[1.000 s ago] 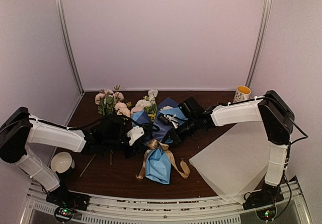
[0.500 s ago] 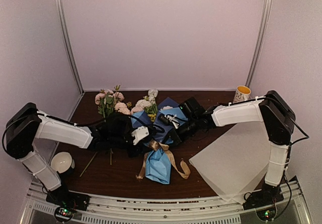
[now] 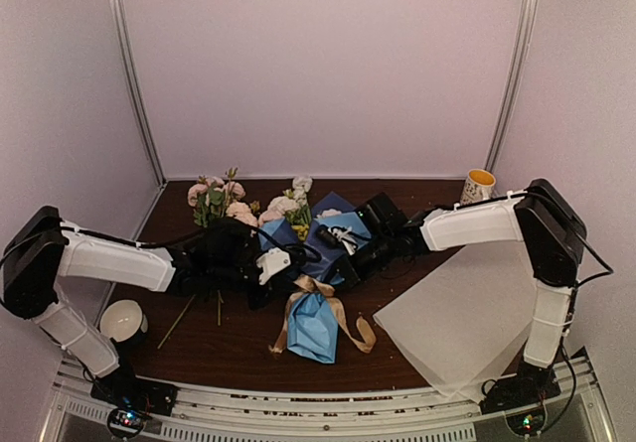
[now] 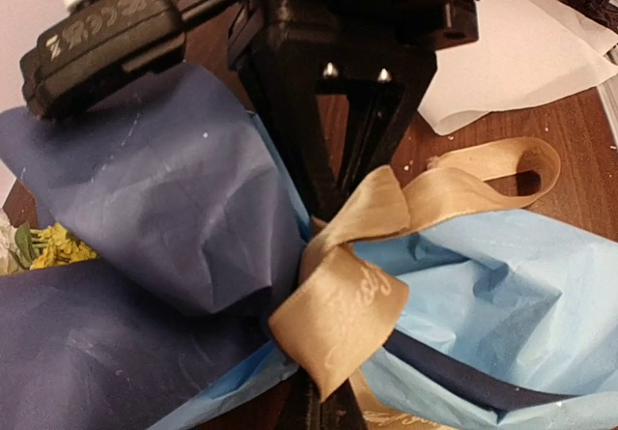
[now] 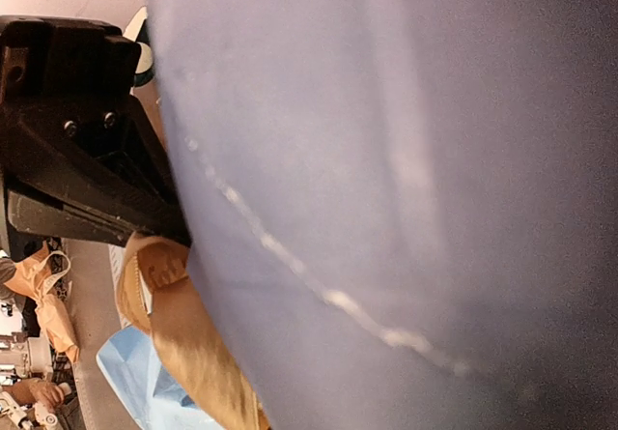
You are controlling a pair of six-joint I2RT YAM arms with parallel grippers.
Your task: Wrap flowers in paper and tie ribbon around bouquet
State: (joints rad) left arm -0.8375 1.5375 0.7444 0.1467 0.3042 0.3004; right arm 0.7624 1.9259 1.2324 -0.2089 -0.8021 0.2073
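Note:
The bouquet lies mid-table, a cone of blue paper with white and yellow flowers at its far, wide end. A tan-gold ribbon is wound round its waist, its tails trailing on the table. My left gripper is shut on a loop of the ribbon from the left. Opposite it, my right gripper pinches the ribbon from the right, fingers together. In the right wrist view the paper fills most of the frame, but my black finger and some ribbon show.
Loose pink flowers lie at the back left, with thin stems nearer me. A white bowl sits front left. A yellow-rimmed cup stands back right. A pale translucent sheet covers the front right.
My left gripper edged right toward the ribbon knot, then closed on a ribbon loop and eased back slightly. The right arm and bouquet have barely moved.

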